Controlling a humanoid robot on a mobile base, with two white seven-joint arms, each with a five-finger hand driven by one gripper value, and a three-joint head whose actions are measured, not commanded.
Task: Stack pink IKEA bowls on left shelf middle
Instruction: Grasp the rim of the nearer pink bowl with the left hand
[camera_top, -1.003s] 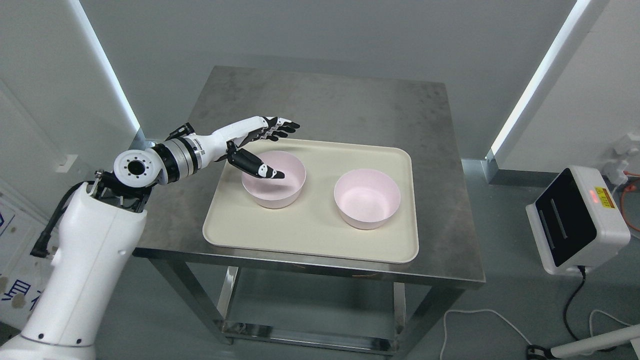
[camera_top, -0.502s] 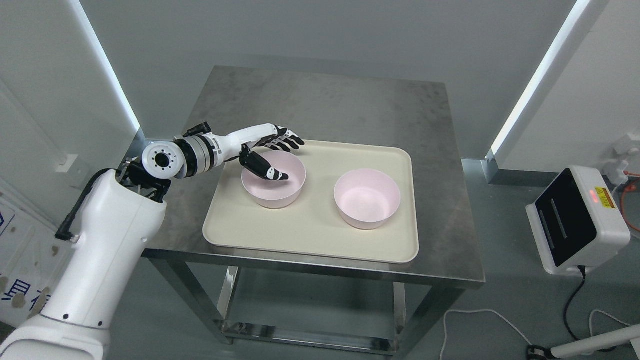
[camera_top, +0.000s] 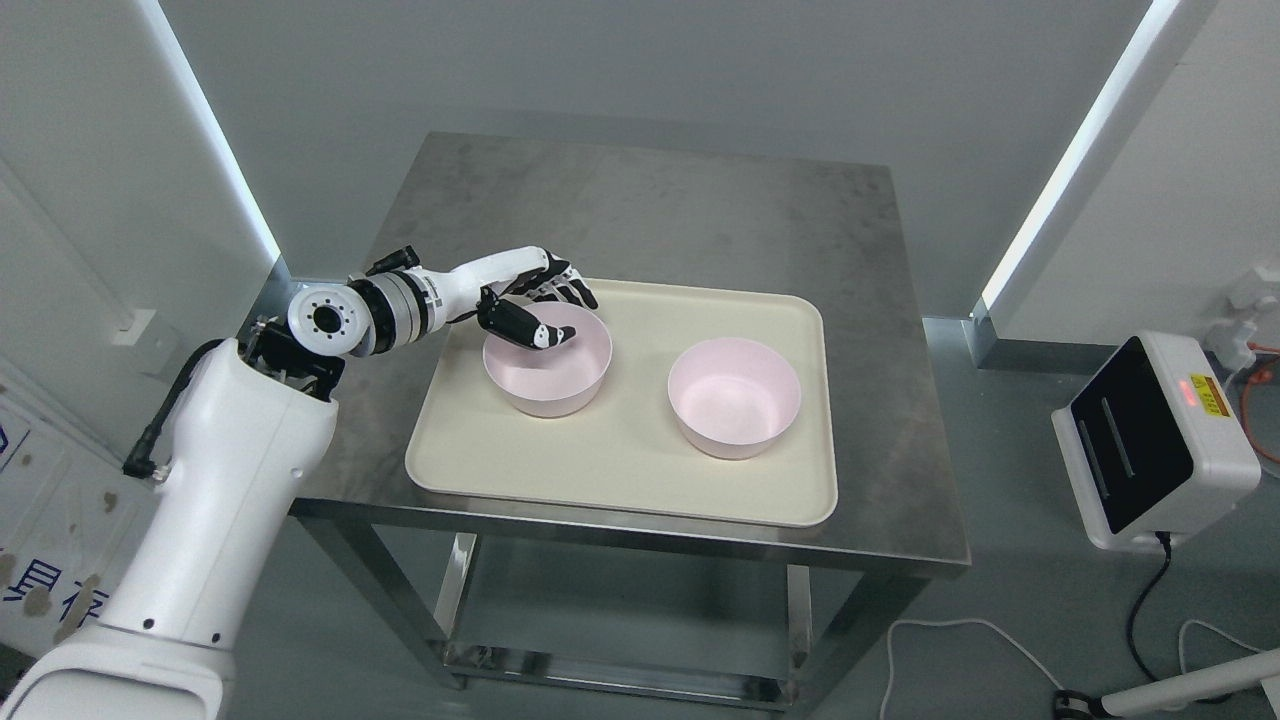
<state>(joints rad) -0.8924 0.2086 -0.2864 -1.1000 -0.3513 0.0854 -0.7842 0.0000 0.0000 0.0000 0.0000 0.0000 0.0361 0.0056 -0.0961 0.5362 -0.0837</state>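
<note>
Two pink bowls stand upright on a cream tray (camera_top: 620, 472) on the steel table (camera_top: 650, 200). The left pink bowl (camera_top: 548, 388) sits at the tray's left. The right pink bowl (camera_top: 735, 398) sits apart from it, about a bowl's width to the right. My left hand (camera_top: 568, 318) reaches in from the left and pinches the left bowl's far-right rim. Its thumb (camera_top: 545, 335) is inside the bowl and the black fingers (camera_top: 572, 292) curl down outside the rim. The bowl still rests on the tray. My right arm does not show.
The table's far half is bare steel, with a lower shelf (camera_top: 610, 670) under the top. A white device with a black screen (camera_top: 1150, 440) stands on the floor to the right, with cables (camera_top: 1140, 640) trailing from it. Walls close in on the left and behind.
My left hand came down from above the left bowl onto its far-right rim, and the fingers curled from straight to closed around the rim. Neither bowl has moved.
</note>
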